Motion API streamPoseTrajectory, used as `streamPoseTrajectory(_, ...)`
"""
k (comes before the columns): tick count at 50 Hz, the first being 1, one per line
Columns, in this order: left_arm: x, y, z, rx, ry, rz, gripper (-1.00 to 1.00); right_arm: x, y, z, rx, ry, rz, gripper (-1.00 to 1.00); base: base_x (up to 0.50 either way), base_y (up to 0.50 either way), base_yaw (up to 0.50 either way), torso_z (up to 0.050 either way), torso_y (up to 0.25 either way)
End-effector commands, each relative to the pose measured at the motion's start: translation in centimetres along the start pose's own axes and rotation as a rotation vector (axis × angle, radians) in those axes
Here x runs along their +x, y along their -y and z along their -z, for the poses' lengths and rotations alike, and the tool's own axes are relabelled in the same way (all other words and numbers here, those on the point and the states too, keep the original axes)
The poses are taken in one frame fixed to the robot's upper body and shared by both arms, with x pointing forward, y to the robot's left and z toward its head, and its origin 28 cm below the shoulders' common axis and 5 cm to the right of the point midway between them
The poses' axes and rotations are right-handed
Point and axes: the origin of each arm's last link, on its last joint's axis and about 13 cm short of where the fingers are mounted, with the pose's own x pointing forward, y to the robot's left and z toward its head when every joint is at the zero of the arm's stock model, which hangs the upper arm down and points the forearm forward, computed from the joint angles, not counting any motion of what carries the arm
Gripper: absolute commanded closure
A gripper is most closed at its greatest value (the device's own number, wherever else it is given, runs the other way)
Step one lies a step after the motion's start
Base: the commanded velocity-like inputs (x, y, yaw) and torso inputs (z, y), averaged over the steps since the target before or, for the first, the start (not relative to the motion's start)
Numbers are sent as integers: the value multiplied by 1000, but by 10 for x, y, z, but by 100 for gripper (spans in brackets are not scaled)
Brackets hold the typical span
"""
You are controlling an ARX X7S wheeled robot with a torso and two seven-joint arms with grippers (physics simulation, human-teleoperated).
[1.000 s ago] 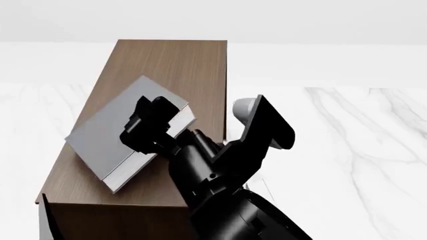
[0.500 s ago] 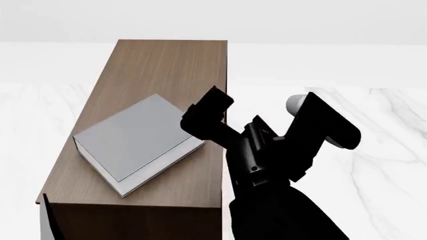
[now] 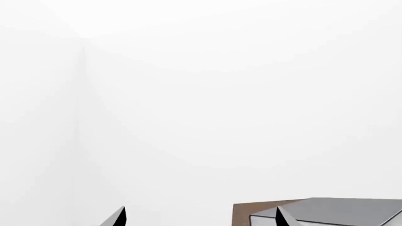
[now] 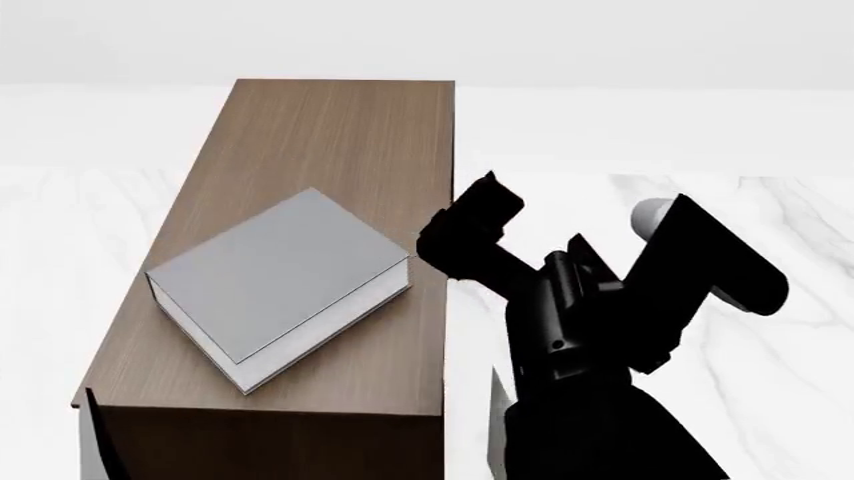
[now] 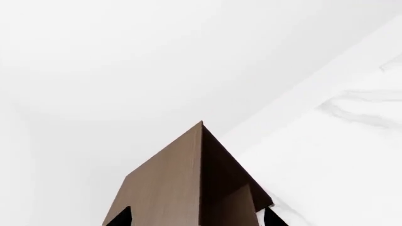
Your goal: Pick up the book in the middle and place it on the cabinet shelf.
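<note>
The grey book lies flat and skewed on the brown top of the cabinet shelf, white page block toward the near right. My right gripper hangs just off the cabinet's right edge, apart from the book. In the right wrist view the right gripper is open and empty, facing the cabinet's corner. Open too is my left gripper, holding nothing, with the book and a bit of cabinet beside one fingertip. In the head view only a thin dark sliver shows at the lower left edge.
White marbled floor spreads right of the cabinet and a plain white wall stands behind it. My black right arm fills the lower right of the head view.
Two seconds ago the right gripper was on the book. It has let go and drawn back rightward off the cabinet top. The book now rests flat and still.
</note>
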Motion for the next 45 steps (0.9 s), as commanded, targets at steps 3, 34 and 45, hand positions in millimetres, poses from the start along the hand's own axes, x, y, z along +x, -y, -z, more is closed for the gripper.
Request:
streamPoseTrajectory(3, 3, 0, -2, -4, 14, -8, -100, -7, 20, -7, -24, 84, 37, -100, 0, 0, 0, 0, 0)
streamPoseTrajectory(34, 26, -12, -6, 26, 47, -111, -100, -48, 85, 0, -525, 619, 143, -100, 0, 0, 0, 0, 0)
streamPoseTrajectory(45, 35, -22, -10, 52, 108, -180, -100, -60, 107, 9, -643, 826, 203, -100, 0, 0, 0, 0, 0)
